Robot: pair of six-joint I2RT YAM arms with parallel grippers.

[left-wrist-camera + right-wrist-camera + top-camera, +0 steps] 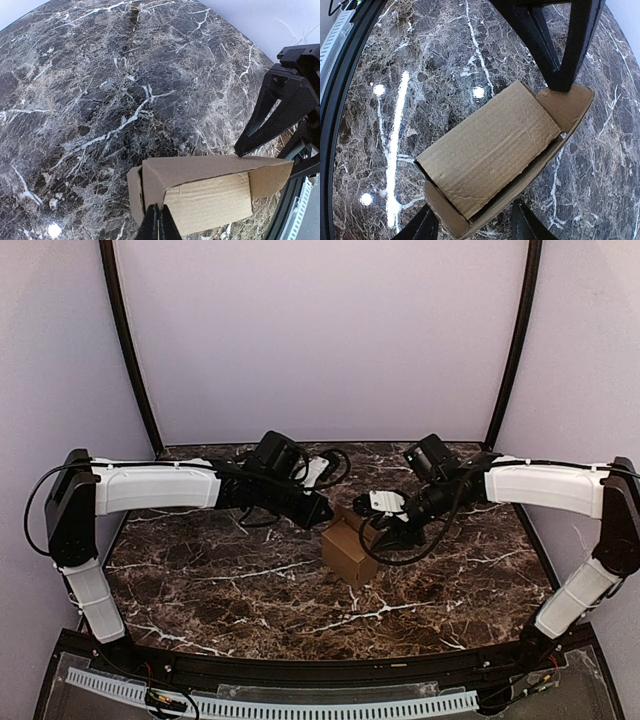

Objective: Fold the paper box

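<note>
Right wrist view: the right claw [472, 226] is half-spread, its fingers flanking the paper box [490, 150] at its near end, grip unclear. At two o'clock the left claw [565, 85], pinched shut, touches the box's flap. The box lies on the bench [385, 75].

I see the paper box [348, 552] on the dark marbled counter [200, 580] at mid-frame. The left pincer [320, 510] meets its upper left edge; the right pincer [386, 534] sits against its upper right side.

Left claw [159, 224] pinched shut; right claw [474, 226] jaws stand apart.
</note>
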